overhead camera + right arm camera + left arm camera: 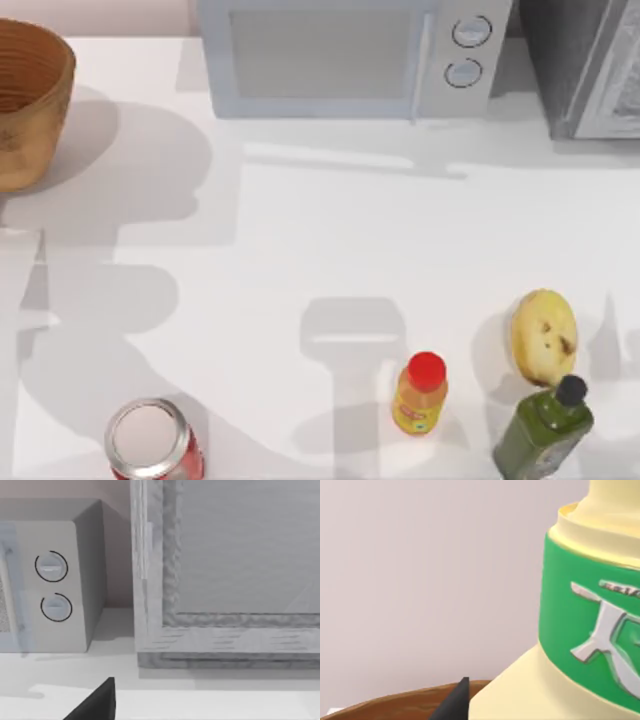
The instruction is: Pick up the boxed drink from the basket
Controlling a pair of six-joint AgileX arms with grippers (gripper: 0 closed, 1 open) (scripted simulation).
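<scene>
Take the basket (25,95) as your landmark: it sits at the far left corner of the white table (300,250), its tan woven wall and ribbed inside plain in the top view. In the left wrist view the boxed drink (580,630) looms very close, pale yellow with a green printed band, and the basket's brown rim (395,702) curves just below it, so you can place the carton above the rim of the basket rather than deep in the bowl. One dark fingertip (455,705) of the left gripper pokes up right beside the carton's lower edge; you cannot tell from this whether the fingers are clamped on the carton or merely next to it. To the right of the basket, along the back edge, stands the microwave (350,55) with its two round dials. Well away from the basket, along the near edge, you have the red can (152,442), the orange bottle (420,395), a potato (543,337) and the dark green bottle (545,430). The right wrist view faces the microwave's dials from a parked position, with one dark fingertip (95,702) visible; its finger spacing cannot be judged either.
</scene>
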